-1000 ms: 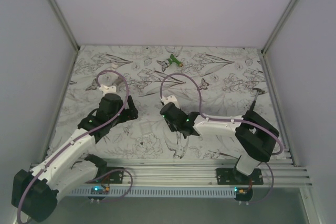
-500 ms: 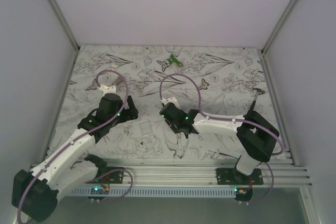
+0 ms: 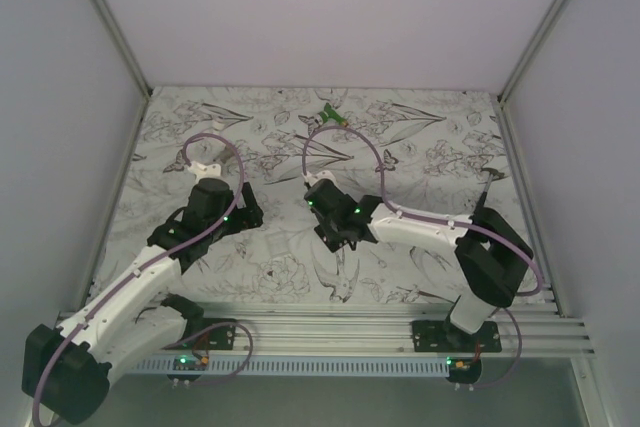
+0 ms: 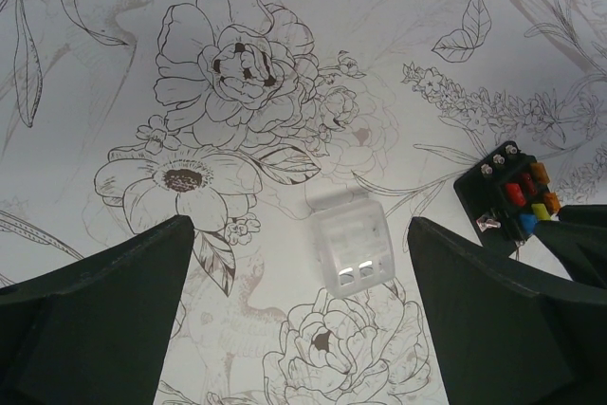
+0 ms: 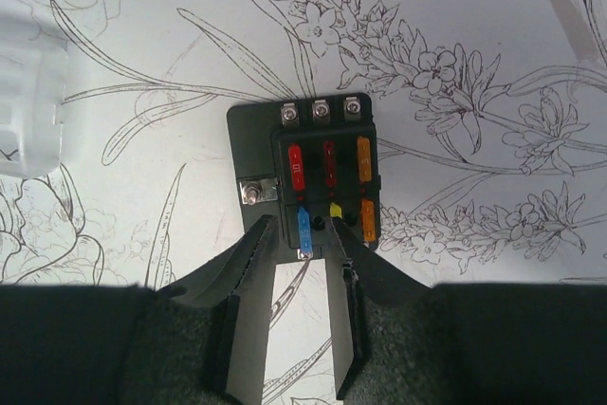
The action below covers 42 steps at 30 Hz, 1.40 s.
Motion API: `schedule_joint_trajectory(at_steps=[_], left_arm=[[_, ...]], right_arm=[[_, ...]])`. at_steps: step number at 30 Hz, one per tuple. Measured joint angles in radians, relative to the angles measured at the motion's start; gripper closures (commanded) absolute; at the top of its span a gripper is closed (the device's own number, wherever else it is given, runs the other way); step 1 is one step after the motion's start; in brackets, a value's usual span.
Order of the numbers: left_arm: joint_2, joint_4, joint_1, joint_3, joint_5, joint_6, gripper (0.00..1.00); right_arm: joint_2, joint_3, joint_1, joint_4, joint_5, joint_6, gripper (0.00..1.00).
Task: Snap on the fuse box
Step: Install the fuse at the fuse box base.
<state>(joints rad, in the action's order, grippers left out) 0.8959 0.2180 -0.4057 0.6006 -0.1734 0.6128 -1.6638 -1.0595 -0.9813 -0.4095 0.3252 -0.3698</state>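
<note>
Leftmost over the floral table (image 3: 150, 177), near the enclosure's left wall (image 3: 60, 127), the left gripper (image 4: 302, 234) hangs with its jaws spread wide and nothing between them. Its wrist view shows a clear plastic cover (image 4: 356, 246) lying flat just beyond the fingers. Right of that and apart from it, the fuse box (image 4: 507, 198) sits by the frame's right edge. The right wrist view shows the box flat on the cloth. The right gripper (image 5: 302, 239) has its jaws narrowly parted, tips at the box's near edge on either side of a blue fuse (image 5: 303, 228). Only the top view shows the green tool (image 3: 330, 114), well apart at the far edge; there the right arm hides part of the box.
</note>
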Motion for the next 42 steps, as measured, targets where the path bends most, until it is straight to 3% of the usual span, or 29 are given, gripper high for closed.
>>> schedule_joint_trajectory(at_steps=[15,21,42], left_arm=[[0.0,0.0,0.0,0.0,0.001,0.0,0.0],[0.0,0.0,0.0,0.0,0.008,0.0,0.0],[-0.006,0.0,0.0,0.0,0.015,0.0,0.0]], right_arm=[[-0.047,-0.011,0.023,-0.026,-0.046,0.03,0.85],[-0.048,-0.011,0.023,-0.036,-0.048,0.044,1.0],[-0.068,0.01,0.071,0.015,-0.085,0.058,1.0]])
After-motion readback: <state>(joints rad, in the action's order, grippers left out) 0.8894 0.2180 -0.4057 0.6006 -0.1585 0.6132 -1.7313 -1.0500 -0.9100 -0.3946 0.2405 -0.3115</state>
